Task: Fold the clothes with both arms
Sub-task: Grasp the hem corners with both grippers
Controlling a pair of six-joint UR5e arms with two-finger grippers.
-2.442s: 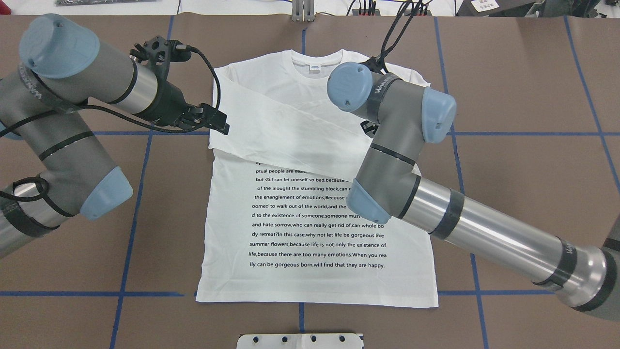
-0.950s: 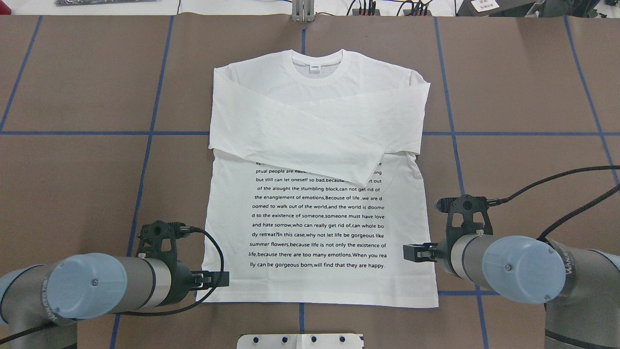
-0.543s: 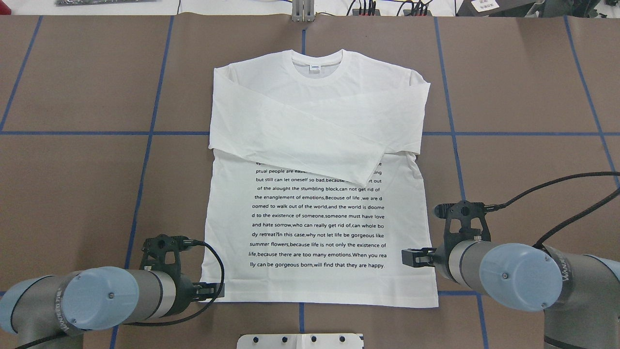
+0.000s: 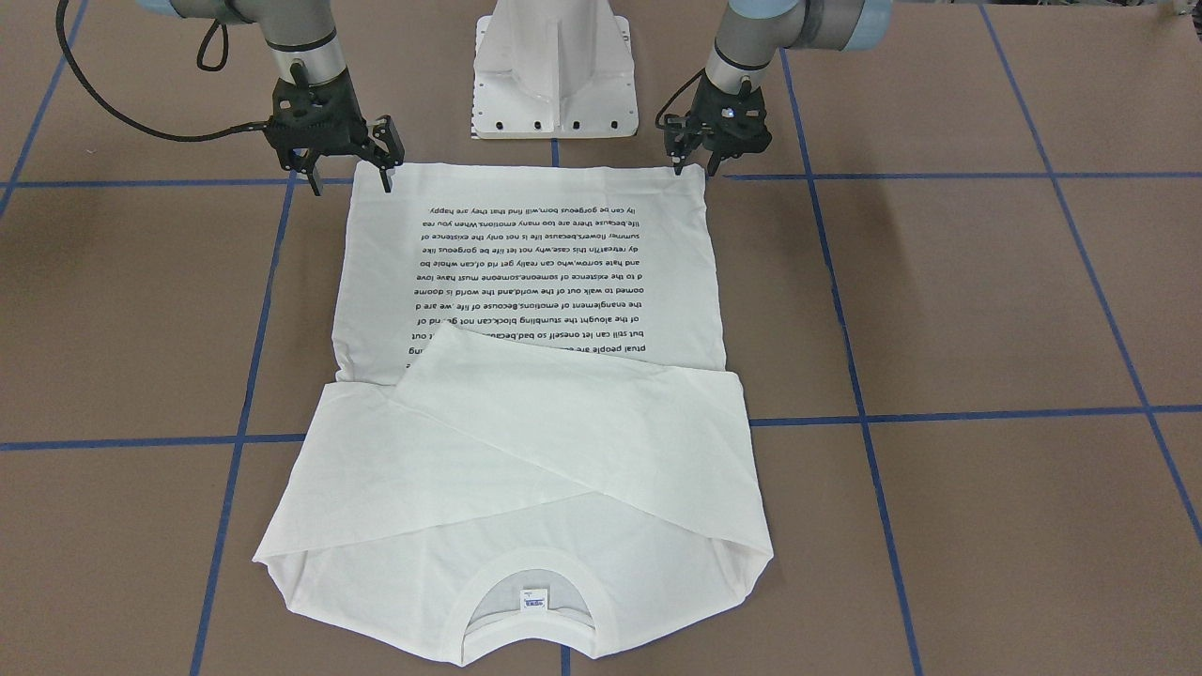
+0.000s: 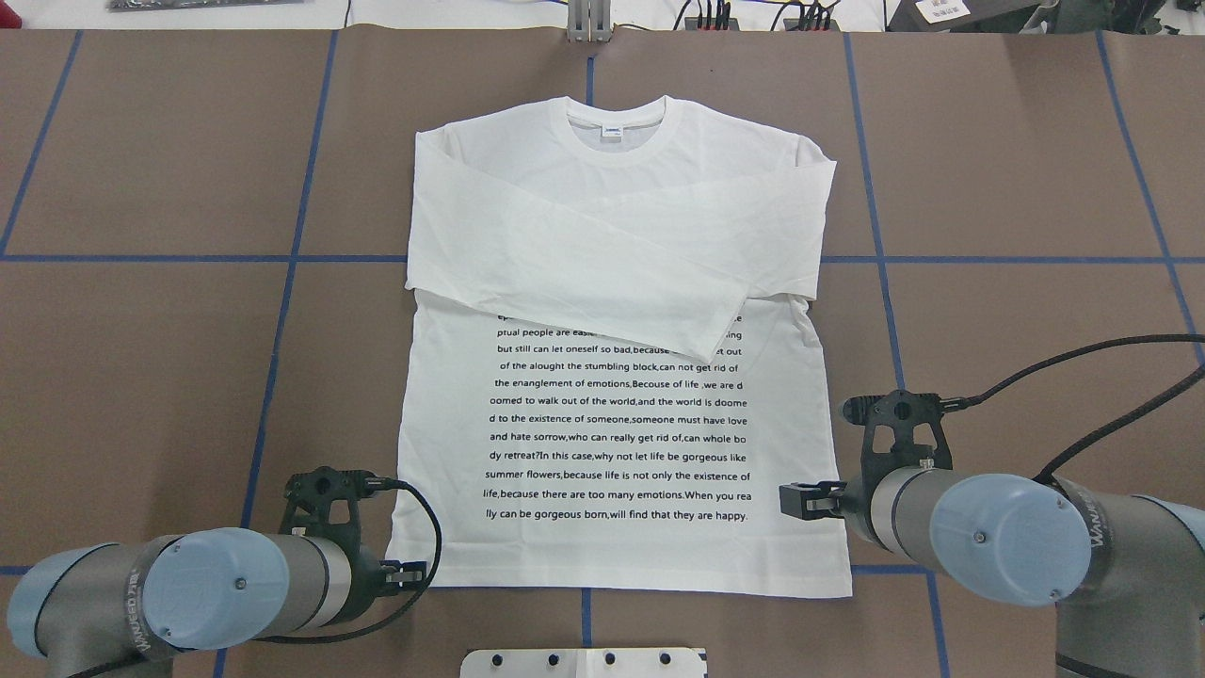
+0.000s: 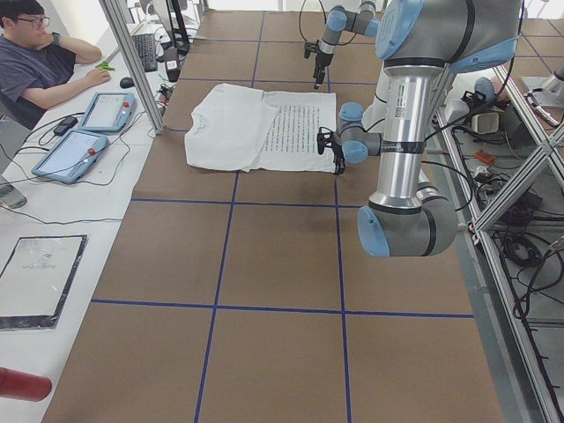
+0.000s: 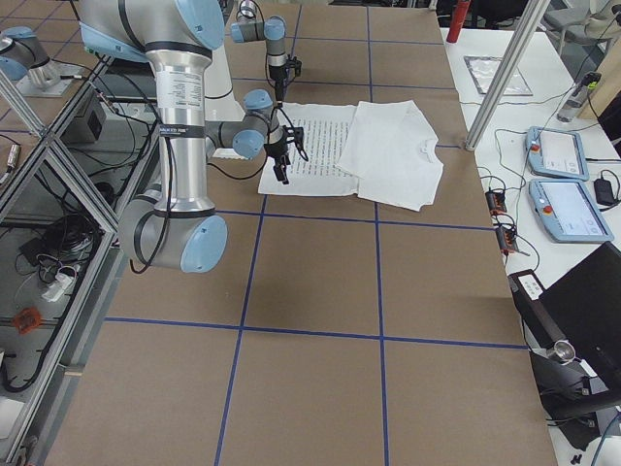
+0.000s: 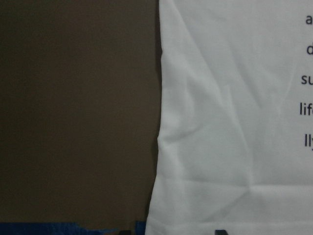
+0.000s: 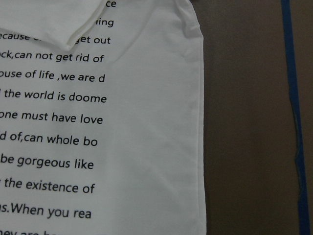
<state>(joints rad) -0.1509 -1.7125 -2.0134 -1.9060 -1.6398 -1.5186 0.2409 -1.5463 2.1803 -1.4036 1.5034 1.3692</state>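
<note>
Currently a white long-sleeved T-shirt (image 5: 612,424) lies flat on the brown table (image 5: 141,330), printed side up, its neck (image 5: 617,132) pointing away from the robot and its hem towards it. Both sleeves (image 5: 602,273) are already folded in and cross over the chest, covering the top lines of the black text. The body of the shirt is not yet folded.

Both arms sit at the near end, the left one at a hem corner, the right one over the side edge a little farther up. The left fingers (image 5: 409,572) are at the corner on the robot's left; the wrist camera shows two dark tips spread apart on either side of the fabric edge, holding nothing. The right fingers (image 4: 383,172) are over the opposite side edge, opened wide and also empty; they do not touch the cloth.

By this reading the sleeve stage is done and the hem grasp is about to begin. What remains is pinching both corners, carrying the hem up towards the neck, and any further fold to finish the bundle
</note>
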